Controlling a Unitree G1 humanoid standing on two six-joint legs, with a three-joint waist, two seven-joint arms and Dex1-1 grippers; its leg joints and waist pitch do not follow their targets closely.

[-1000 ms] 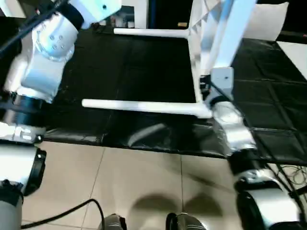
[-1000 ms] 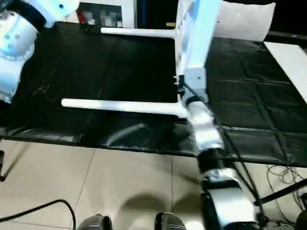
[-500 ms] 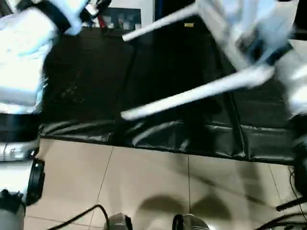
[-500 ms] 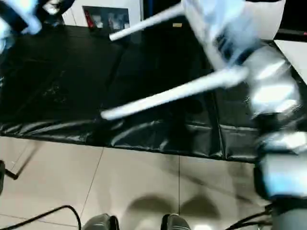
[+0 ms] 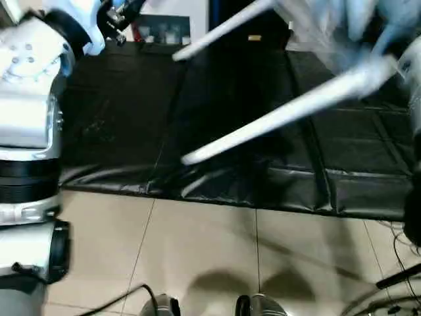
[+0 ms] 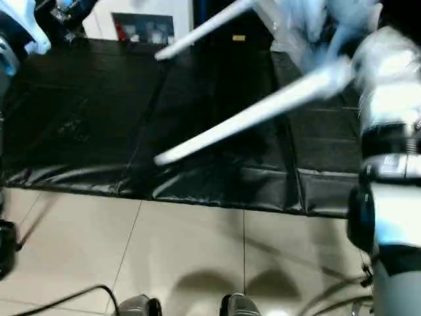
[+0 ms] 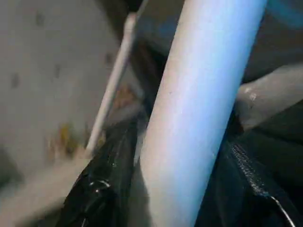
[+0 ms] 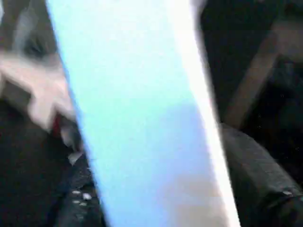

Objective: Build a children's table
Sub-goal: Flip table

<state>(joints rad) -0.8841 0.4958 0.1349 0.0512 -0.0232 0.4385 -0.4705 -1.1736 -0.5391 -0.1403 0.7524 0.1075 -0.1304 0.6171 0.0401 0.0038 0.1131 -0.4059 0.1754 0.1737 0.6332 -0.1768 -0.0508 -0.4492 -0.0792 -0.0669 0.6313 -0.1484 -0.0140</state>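
Tiled floor (image 5: pixel 197 250) nearest, then black mat (image 5: pixel 118 131) edge. Above it two white legs (image 6: pixel 250 115) slanting, tabletop (image 6: pixel 309 26) raised at far right. Left tool (image 7: pixel 113 189) hugging a leg; right tool's grip unclear

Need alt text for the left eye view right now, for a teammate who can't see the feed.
Two white tube legs, the near leg and the far leg, slant down to the left from the blurred tabletop at upper right, above a black mat. Silver forearms flank the scene; beige tiled floor lies below.
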